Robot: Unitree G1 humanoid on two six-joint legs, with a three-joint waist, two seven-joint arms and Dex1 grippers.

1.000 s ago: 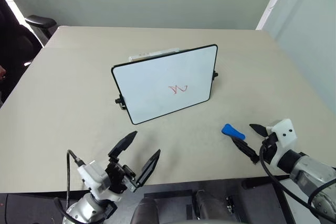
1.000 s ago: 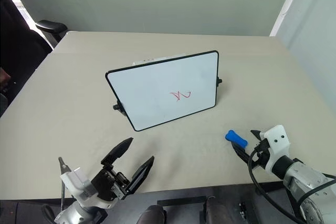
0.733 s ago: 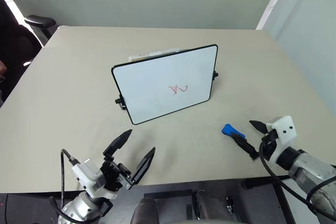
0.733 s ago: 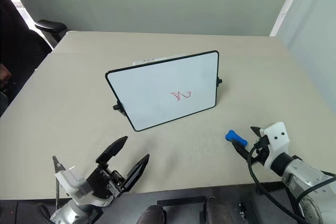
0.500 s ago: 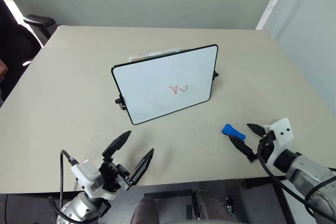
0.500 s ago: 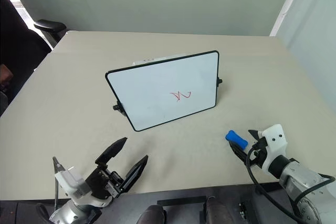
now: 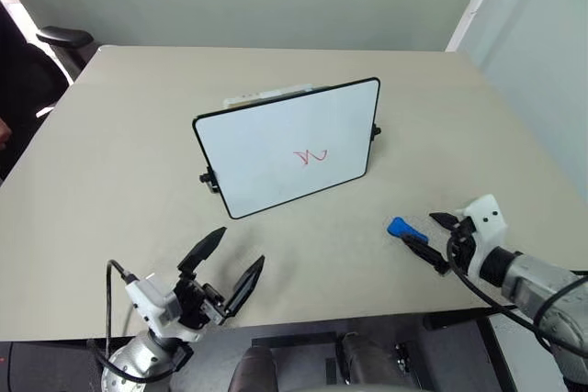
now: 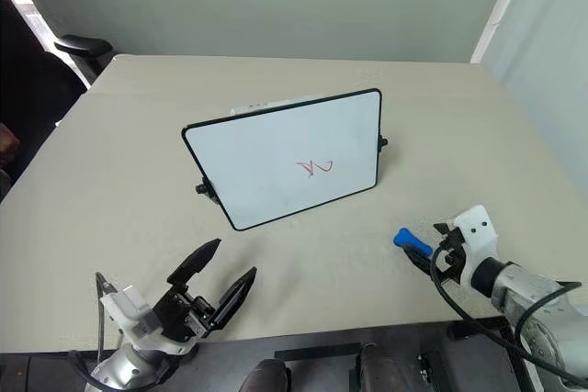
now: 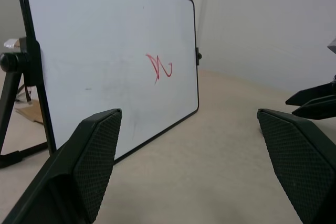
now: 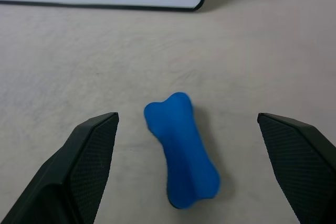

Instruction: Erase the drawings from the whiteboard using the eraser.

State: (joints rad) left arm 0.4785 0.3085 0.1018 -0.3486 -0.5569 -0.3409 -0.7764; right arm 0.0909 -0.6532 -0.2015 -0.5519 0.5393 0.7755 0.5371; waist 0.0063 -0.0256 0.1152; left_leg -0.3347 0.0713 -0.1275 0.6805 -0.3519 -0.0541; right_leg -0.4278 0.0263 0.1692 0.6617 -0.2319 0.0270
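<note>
Two black fingers of the right gripper (image 10: 185, 124) spread wide, nothing between them but air and the eraser (image 10: 182, 149) lying flat on the table (image 7: 119, 126). Bright blue, bone-shaped little block, sitting in the gap between the fingertips in the right wrist view, not touched by either one as far as visible. Seen from the head camera: right gripper (image 7: 439, 241) at about 4 o'clock from the table's middle, just beside the eraser (image 7: 405, 229), pointing at it from the near-right edge.

Further out, whiteboard (image 7: 276, 151) standing upright on its stand near the middle of the table, tilted back a bit, black frame, small knobs on the sides. Drawings (image 7: 310, 156) on its face: small red zigzag, right of the board's centre. Eraser well apart from the board, at roughly 5 o'clock from it.

Left gripper (image 7: 220, 266) down at 7 o'clock by the near edge, fingers open too, holding nothing, aimed toward the board. Something pale behind the board's top edge, hard to say what.
</note>
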